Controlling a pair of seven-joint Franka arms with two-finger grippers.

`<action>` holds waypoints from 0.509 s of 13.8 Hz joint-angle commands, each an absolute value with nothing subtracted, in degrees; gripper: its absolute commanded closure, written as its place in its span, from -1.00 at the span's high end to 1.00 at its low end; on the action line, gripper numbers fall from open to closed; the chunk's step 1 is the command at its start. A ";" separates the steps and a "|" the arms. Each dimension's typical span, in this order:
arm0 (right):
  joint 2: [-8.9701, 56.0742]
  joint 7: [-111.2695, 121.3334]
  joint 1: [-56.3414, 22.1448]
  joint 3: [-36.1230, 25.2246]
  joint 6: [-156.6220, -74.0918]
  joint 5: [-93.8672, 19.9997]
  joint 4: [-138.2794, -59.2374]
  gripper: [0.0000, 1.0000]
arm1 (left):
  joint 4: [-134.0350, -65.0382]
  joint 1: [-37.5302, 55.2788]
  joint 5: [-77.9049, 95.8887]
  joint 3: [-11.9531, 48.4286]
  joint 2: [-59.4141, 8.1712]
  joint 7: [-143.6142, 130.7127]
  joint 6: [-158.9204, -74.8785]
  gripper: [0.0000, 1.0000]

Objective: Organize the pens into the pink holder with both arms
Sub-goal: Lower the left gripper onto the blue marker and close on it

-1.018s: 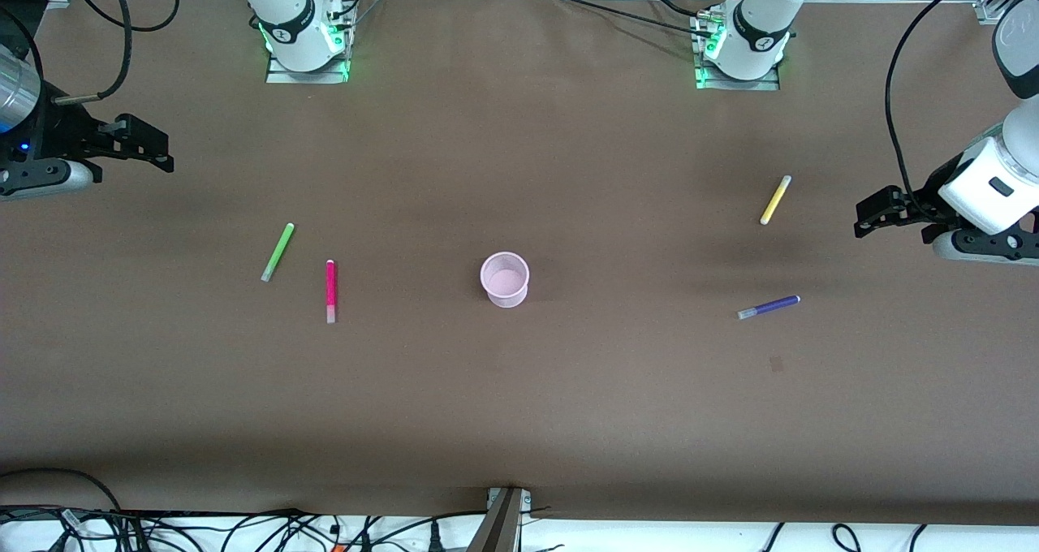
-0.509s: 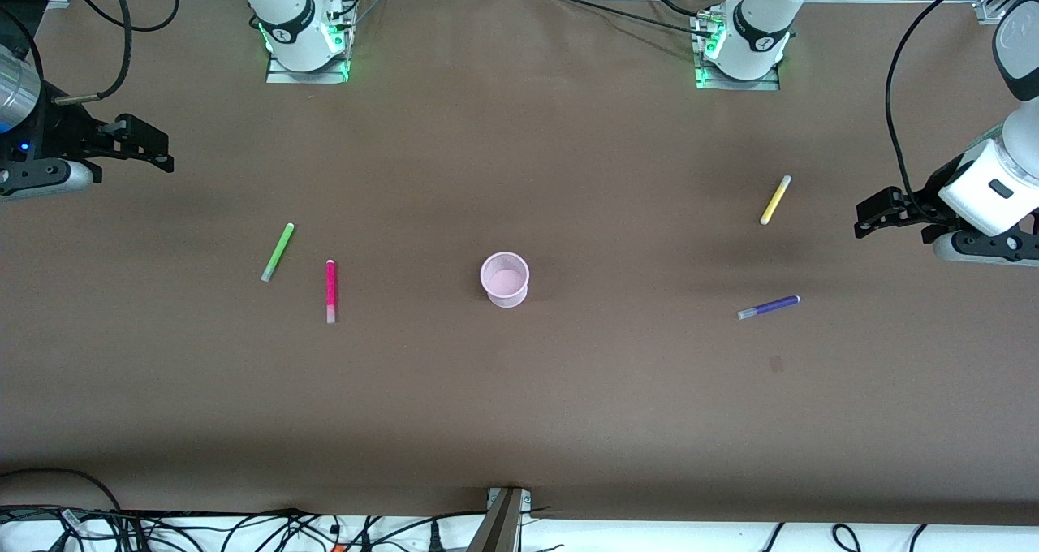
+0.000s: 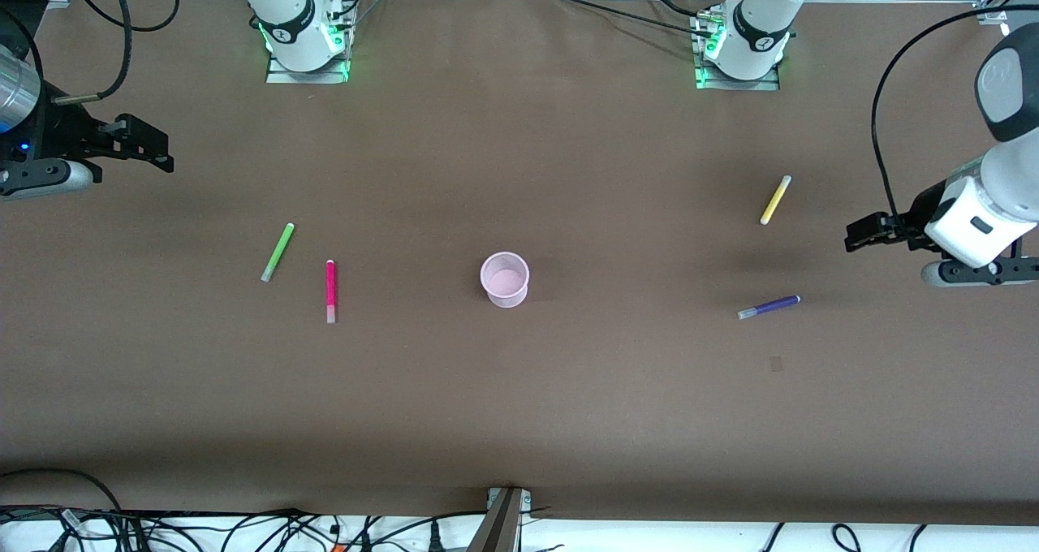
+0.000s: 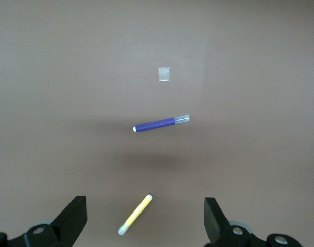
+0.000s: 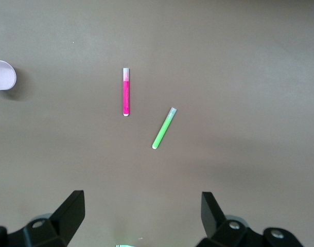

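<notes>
**Left arm starts to move; every pen still out on the bench**

The bench point(image 3: 519, 422) carries all of the task's things, none yet gathered. The left arm point(image 3: 986, 203) has swung slightly inward from the bench's end at its own side, so the left gripper point(image 3: 862, 233) now hangs closer to the yellow pen point(image 3: 775, 200) and purple pen point(image 3: 769, 307); its fingers point(image 4: 74, 218) are spread wide. By my reading, this opens a reach for one of those two. The right gripper point(image 3: 150, 148) has not shifted and waits over the opposite end, fingers point(image 5: 69, 211) likewise spread. The pink holder point(image 3: 505, 278) stands empty mid-bench. The green pen point(image 3: 278, 252) and magenta pen point(image 3: 330, 291) lie untouched toward the right arm's end.
</notes>
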State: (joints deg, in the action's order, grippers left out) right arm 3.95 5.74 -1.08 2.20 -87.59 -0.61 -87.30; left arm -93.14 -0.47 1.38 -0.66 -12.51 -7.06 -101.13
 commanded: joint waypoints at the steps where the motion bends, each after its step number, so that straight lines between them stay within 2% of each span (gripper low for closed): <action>1: 4.83 6.42 -1.05 2.37 -86.40 -0.09 -85.34 0.99 | -92.63 -0.88 1.76 -0.70 -15.02 -18.05 -102.73 1.00; 7: 4.83 6.42 -1.05 2.37 -86.31 -0.18 -85.34 0.99 | -94.56 -1.05 1.58 -0.88 -21.35 -44.16 -110.37 1.00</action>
